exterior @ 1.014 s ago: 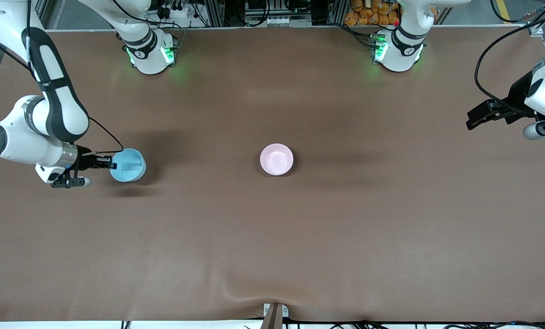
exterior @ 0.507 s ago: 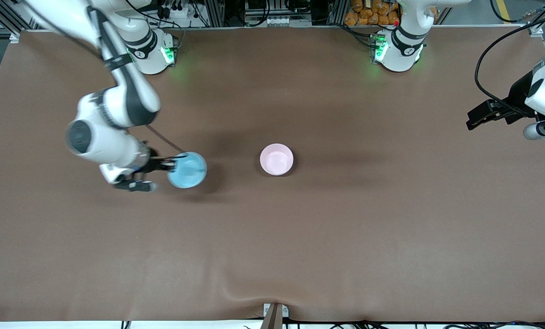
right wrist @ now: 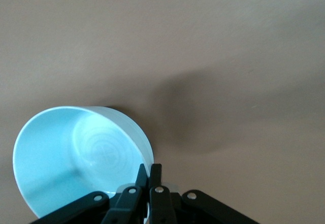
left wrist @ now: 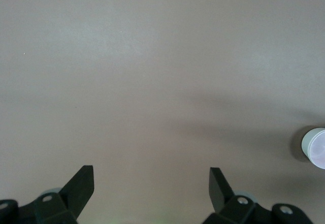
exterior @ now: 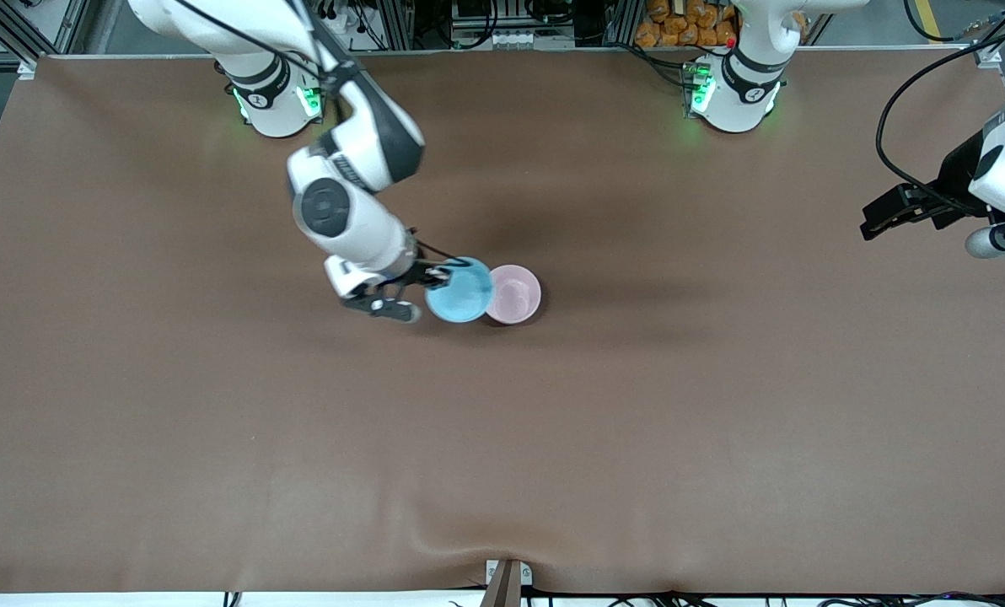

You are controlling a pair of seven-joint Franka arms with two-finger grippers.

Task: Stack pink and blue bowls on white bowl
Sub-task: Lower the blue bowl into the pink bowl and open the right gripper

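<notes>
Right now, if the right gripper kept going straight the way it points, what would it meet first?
Unclear: the right gripper is shut on the blue bowl, but what it would meet first along the way it points can't be told from these views.

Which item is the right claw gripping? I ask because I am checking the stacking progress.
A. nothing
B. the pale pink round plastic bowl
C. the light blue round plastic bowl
C: the right claw is shut on the rim of the light blue round plastic bowl, beside the pale pink round plastic bowl.

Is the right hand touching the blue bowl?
Touching. The right wrist view shows the right hand shut on the blue bowl, its fingers pinching the rim.
</notes>
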